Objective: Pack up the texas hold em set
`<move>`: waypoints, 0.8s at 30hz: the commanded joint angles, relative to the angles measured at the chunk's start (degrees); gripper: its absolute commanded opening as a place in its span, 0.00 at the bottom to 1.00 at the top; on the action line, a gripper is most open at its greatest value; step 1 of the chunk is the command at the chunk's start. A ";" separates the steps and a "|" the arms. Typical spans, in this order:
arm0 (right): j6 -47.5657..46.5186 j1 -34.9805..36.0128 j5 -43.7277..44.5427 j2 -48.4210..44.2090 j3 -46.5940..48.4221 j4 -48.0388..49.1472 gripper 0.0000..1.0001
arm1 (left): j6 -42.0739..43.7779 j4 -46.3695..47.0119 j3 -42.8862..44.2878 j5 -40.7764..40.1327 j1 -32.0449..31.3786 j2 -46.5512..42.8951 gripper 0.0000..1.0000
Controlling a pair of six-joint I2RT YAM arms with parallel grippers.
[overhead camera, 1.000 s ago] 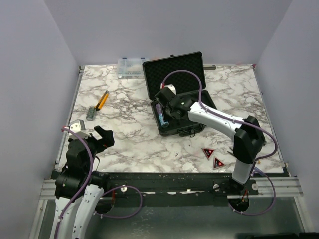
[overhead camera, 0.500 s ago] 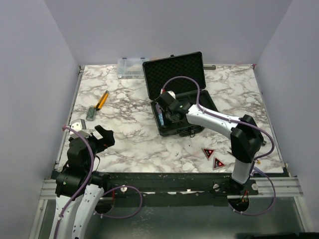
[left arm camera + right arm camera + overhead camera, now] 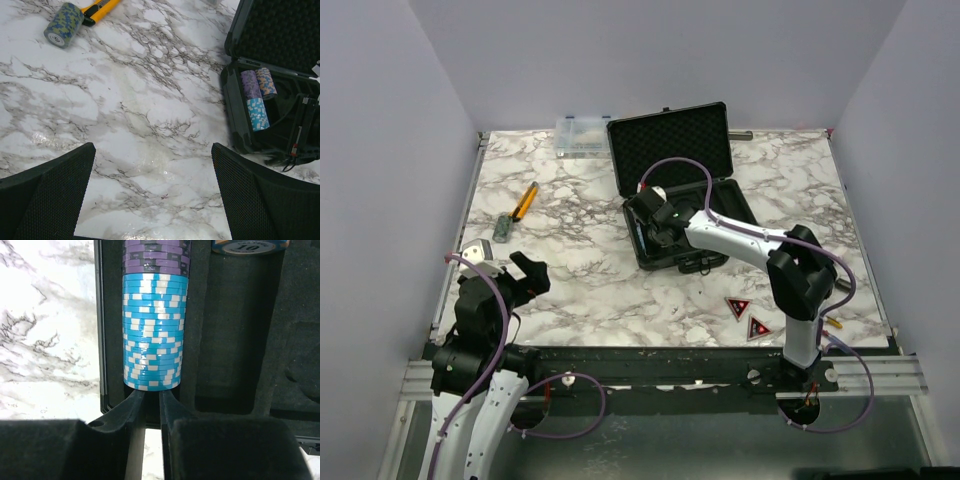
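- the black hard briefcase with foam lining (image 3: pixel 732 208) sits open in the upper middle of the overhead view, its lid (image 3: pixel 670 140) stood up toward the back wall
- the right gripper (image 3: pixel 151 392) is down in the case, at the slot along its left edge. the fingers are nearly pressed together with just a thin slit between them and nothing in it, and the tips are right at the near end of the light blue chip stack (image 3: pixel 155 330)
- the purple chip stack (image 3: pixel 156 255) lies end to end with the blue one in the same slot. an orange-and-blue chip stack marked 10 (image 3: pixel 249 245) is in the next slot over, top right of the right wrist view
- the left gripper (image 3: pixel 151 150) is spread wide and holds nothing. it hangs over the white marble table (image 3: pixel 150 100) at the lower left of the overhead view
- two small red-black triangles lie flat on the table, lower right of the case and apart from it, one (image 3: pixel 738 307) just beside the other (image 3: pixel 758 327)
- a mottled green-blue chip stack (image 3: pixel 62 25) lies on its side, upper left of the left wrist view, just beside the orange-handled tool (image 3: pixel 100 7)
- the small clear plastic organiser box (image 3: pixel 582 135) sits at the back, just left of the lid
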 commanded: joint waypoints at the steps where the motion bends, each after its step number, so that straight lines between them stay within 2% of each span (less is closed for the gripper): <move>1: -2.69 -2.39 0.08 2.79 -0.79 6.87 0.18 | -0.35 -0.21 -0.23 -1.23 -0.15 -0.09 0.98; 10: -5.65 -4.00 -3.20 3.24 -3.80 11.58 0.17 | -0.18 -0.04 -0.13 -0.79 -0.14 0.38 0.98; 16: -5.88 -4.04 -4.69 -2.66 -7.36 11.83 0.19 | -0.09 0.16 0.21 0.30 -0.15 1.41 0.98; 20: -6.15 -3.99 -4.23 -6.22 -7.01 10.41 0.28 | 1.02 0.92 1.38 3.77 -0.13 3.55 0.98; 24: -5.88 -4.04 -3.22 -8.96 -4.69 7.68 0.38 | 4.08 0.92 5.47 6.94 -0.14 10.16 0.98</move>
